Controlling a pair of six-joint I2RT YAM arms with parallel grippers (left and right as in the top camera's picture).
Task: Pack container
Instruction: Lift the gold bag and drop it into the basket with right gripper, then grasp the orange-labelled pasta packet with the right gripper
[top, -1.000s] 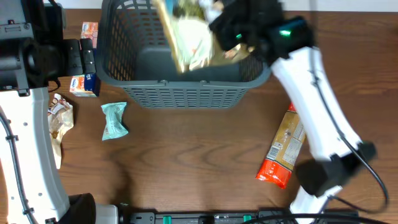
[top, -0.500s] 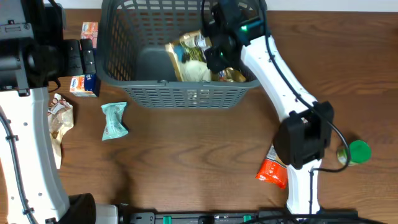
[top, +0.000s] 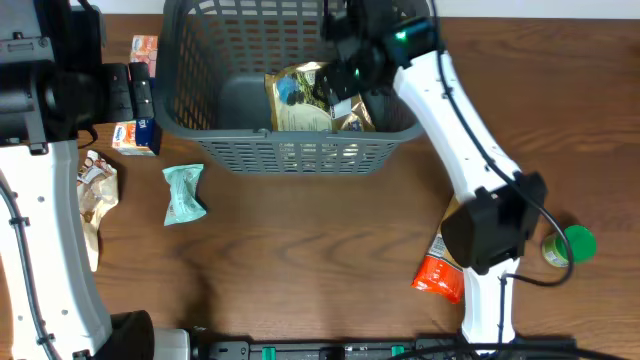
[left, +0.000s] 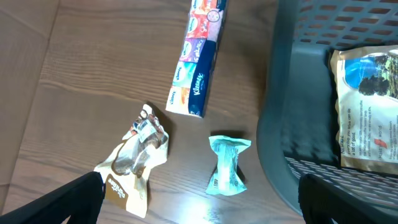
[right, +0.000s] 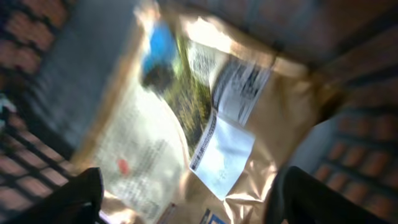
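Note:
The container (top: 200, 120) is a grey-blue slotted basket at the back middle of the table; its wall also shows in the left wrist view (left: 280, 124). A gold-brown snack bag (top: 305, 100) lies inside it on the right, label up (right: 205, 118) (left: 367, 106). My right gripper (top: 347, 68) hovers just above the bag, open, its dark fingers (right: 320, 193) standing either side of it without gripping. My left gripper (top: 138, 95) hangs left of the basket, open wide and empty, fingers (left: 74, 199) apart above the table.
Left of the basket lie a Kleenex pack (top: 137, 135) (left: 196, 68), a teal packet (top: 184, 193) (left: 227, 165) and a tan wrapper (top: 96, 190) (left: 134, 158). An orange-red bag (top: 452, 250) and a green-lidded bottle (top: 570, 245) sit front right.
The right arm carried the gold bag down into the basket and its jaws have opened, letting go. The bag now lies flat on the basket floor. The left arm has not moved.

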